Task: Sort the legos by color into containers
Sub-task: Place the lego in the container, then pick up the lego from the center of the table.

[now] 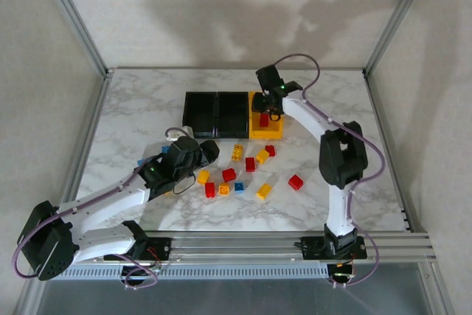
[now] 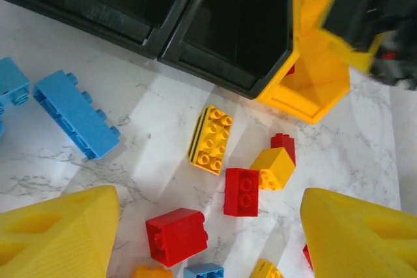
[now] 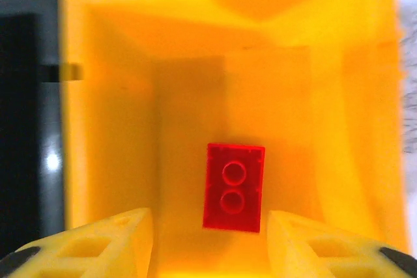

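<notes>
Two black bins point(image 1: 200, 113) point(image 1: 233, 113) and a yellow bin point(image 1: 266, 132) stand joined in a row. My right gripper point(image 1: 270, 105) hangs open over the yellow bin point(image 3: 117, 96), with a red brick point(image 3: 234, 187) lying loose on the bin floor below its fingers point(image 3: 98, 242). My left gripper point(image 2: 208, 226) is open above the scattered legos, holding nothing. Under it lie a red brick point(image 2: 176, 236), another red brick point(image 2: 241, 191), a yellow 2x4 brick point(image 2: 211, 139) and a yellow brick point(image 2: 273, 167). A long blue brick point(image 2: 76, 113) lies to the left.
More bricks are spread in front of the bins, among them a red one point(image 1: 296, 182), a yellow one point(image 1: 264, 191) and a blue one point(image 1: 239, 187). Both black bins point(image 2: 241, 24) look dark inside. A metal frame borders the marble table point(image 1: 133, 108).
</notes>
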Robot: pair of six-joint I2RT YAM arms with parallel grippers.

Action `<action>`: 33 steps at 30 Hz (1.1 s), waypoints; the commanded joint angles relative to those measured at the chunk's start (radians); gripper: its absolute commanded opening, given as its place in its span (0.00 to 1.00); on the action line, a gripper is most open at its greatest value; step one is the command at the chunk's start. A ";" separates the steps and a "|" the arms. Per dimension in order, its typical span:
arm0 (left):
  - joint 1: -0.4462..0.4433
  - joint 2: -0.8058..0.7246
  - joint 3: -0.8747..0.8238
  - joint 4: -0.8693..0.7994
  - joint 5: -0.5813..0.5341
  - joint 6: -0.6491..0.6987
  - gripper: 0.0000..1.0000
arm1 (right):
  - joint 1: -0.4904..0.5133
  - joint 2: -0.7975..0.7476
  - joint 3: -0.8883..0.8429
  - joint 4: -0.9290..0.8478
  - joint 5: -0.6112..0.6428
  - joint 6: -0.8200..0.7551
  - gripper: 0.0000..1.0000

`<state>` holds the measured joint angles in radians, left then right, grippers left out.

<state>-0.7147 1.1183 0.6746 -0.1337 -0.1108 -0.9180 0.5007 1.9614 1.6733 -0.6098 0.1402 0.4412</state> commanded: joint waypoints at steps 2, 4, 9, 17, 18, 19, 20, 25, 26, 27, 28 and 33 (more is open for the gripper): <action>0.027 -0.001 0.049 -0.115 -0.047 -0.007 0.73 | 0.033 -0.164 -0.127 0.051 0.009 0.003 0.52; 0.034 -0.004 0.052 -0.143 -0.052 -0.011 0.73 | 0.044 -0.250 -0.216 0.092 -0.020 -0.004 0.54; 0.066 0.002 0.065 -0.212 -0.071 -0.026 0.72 | 0.062 -0.458 -0.448 0.224 -0.147 -0.003 0.55; 0.092 0.166 0.112 -0.198 -0.039 -0.045 0.67 | 0.130 -0.696 -0.728 0.373 -0.282 0.010 0.51; 0.092 0.195 0.121 -0.187 -0.035 -0.051 0.67 | 0.135 -0.724 -0.764 0.393 -0.297 0.015 0.51; 0.092 0.227 0.134 -0.176 -0.029 -0.055 0.67 | 0.139 -0.748 -0.798 0.414 -0.318 0.017 0.51; 0.092 0.252 0.145 -0.169 -0.024 -0.056 0.66 | 0.144 -0.769 -0.823 0.424 -0.324 0.019 0.51; 0.090 0.395 0.220 -0.192 -0.041 -0.068 0.63 | 0.159 -0.857 -0.911 0.422 -0.319 0.027 0.49; 0.089 0.416 0.227 -0.187 -0.039 -0.067 0.63 | 0.159 -0.869 -0.922 0.420 -0.314 0.030 0.49; 0.089 0.438 0.238 -0.182 -0.039 -0.069 0.63 | 0.159 -0.881 -0.931 0.418 -0.308 0.033 0.49; 0.088 0.455 0.247 -0.183 -0.044 -0.072 0.63 | 0.159 -0.889 -0.940 0.420 -0.306 0.035 0.49; 0.084 0.537 0.285 -0.197 -0.072 -0.096 0.62 | 0.159 -0.898 -0.962 0.423 -0.293 0.042 0.49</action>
<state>-0.6285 1.6241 0.9276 -0.3107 -0.1513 -0.9836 0.6525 1.0752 0.7265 -0.2157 -0.1581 0.4683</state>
